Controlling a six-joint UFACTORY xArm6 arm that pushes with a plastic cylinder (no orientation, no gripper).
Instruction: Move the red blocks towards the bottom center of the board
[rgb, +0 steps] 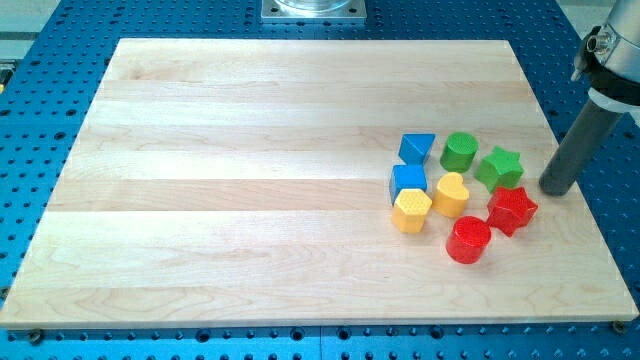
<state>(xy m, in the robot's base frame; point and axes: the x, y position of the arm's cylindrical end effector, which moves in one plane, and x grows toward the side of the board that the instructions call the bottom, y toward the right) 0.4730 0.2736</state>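
A red star block (512, 209) and a red cylinder (468, 240) lie at the view's right, low on the wooden board (250, 200). My tip (557, 190) rests on the board just right of the red star and the green star (498, 166), apart from both. The red cylinder sits down-left of the red star.
A cluster sits left of the red blocks: a blue triangle (417, 148), a green cylinder (460, 152), a blue cube (408, 181), a yellow heart (451, 193) and a yellow hexagon (411, 210). The board's right edge (585, 200) is close to my tip.
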